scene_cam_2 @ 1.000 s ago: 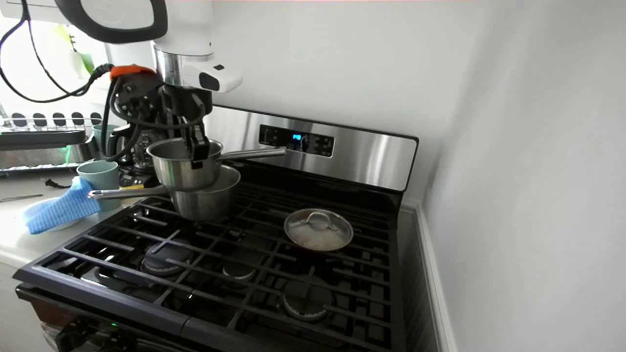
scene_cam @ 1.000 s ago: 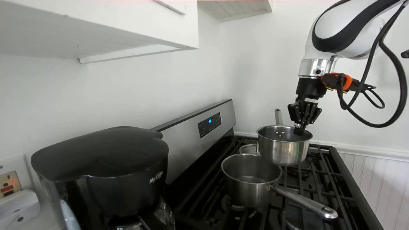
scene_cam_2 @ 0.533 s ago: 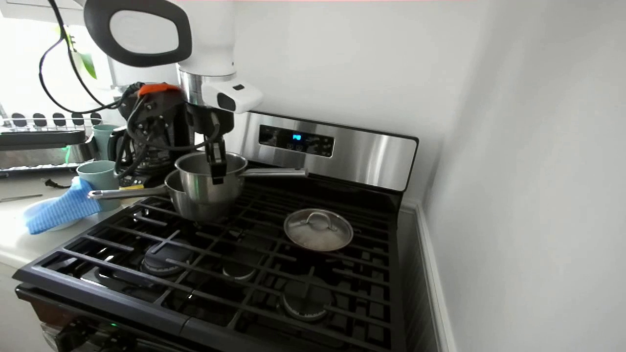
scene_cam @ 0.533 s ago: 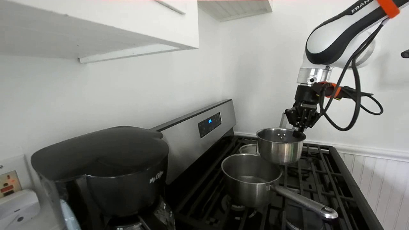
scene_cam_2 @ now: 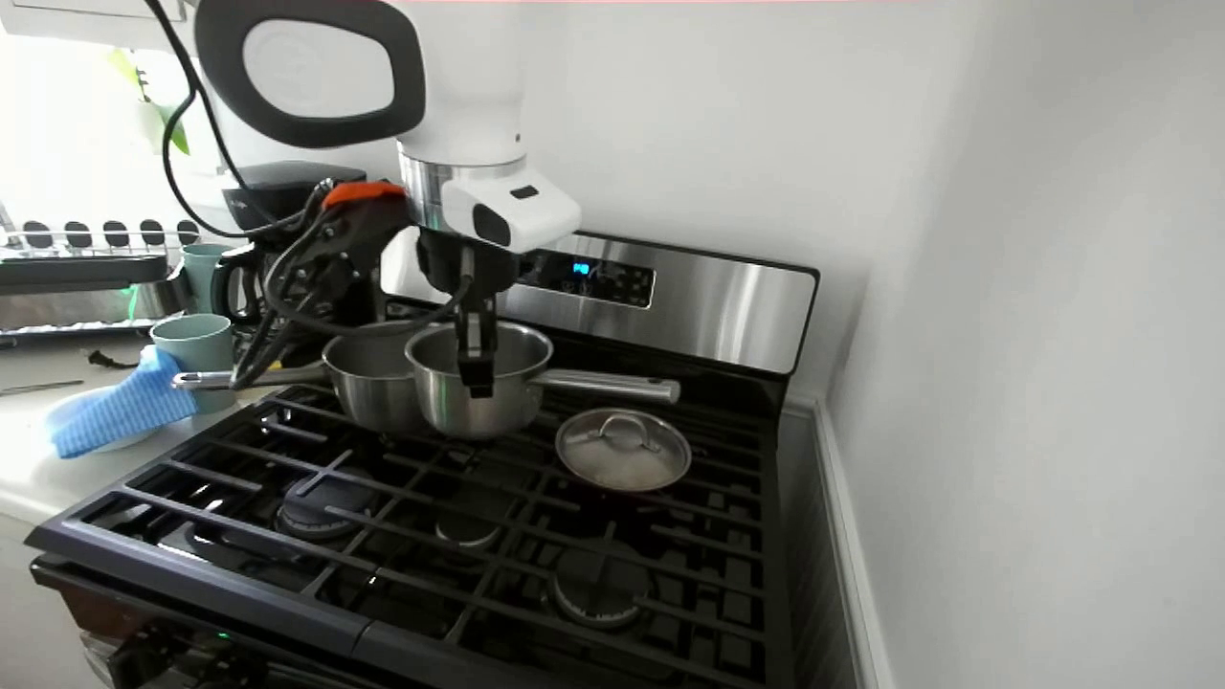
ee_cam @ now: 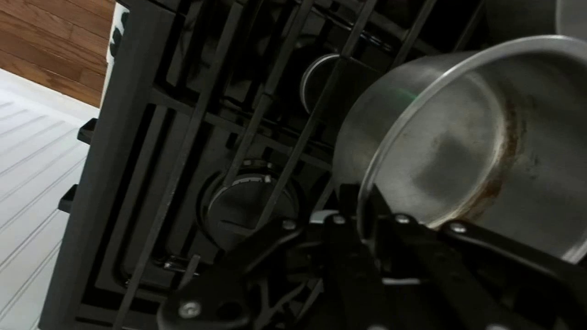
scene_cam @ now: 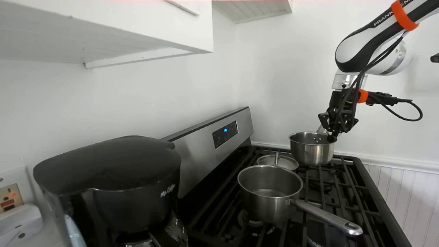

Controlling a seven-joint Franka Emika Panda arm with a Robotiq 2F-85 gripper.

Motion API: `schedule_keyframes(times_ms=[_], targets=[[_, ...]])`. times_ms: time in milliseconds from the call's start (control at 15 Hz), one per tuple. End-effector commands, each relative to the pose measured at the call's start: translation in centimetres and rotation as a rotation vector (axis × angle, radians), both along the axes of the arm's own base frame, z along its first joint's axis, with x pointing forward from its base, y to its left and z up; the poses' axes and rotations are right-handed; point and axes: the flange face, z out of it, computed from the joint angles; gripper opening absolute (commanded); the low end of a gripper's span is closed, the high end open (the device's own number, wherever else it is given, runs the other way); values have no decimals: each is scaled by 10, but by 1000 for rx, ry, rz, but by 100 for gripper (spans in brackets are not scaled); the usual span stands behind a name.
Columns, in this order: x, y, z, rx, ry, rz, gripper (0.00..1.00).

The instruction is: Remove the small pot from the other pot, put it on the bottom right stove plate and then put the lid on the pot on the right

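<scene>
Black stovetop (scene_cam_2: 211,581) spans the lower half of an exterior view. Left of centre, the small pot (scene_cam_2: 514,407), its rim pinched by the gripper (ee_cam: 363,201), has shifted rightward beside the larger pot (scene_cam_2: 368,397), so removal looks done; the bottom-right burner (scene_cam_2: 603,588), then the lid (scene_cam_2: 622,461), remain.

White walls (scene_cam: 171,99) meet in a corner. In an exterior view, a white overhead cabinet (scene_cam: 103,34) projects from the upper left, and a horizontal trim strip (scene_cam: 404,165) caps vertically grooved panelling (scene_cam: 398,185). In an exterior view, a bright, overexposed window (scene_cam_2: 57,124) and a light-coloured counter (scene_cam_2: 48,366) occupy the left side. Brown wood-plank flooring (ee_cam: 55,41) shows in the wrist view.
</scene>
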Motion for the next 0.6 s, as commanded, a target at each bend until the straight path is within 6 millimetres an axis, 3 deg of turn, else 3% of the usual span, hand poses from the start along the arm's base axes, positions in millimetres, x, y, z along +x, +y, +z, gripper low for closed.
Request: schedule_keyframes(times_ms=[0, 533], targets=[[-2, -33, -7, -18, 0, -15, 2], [-8, -81, -46, 7, -29, -30, 2]])
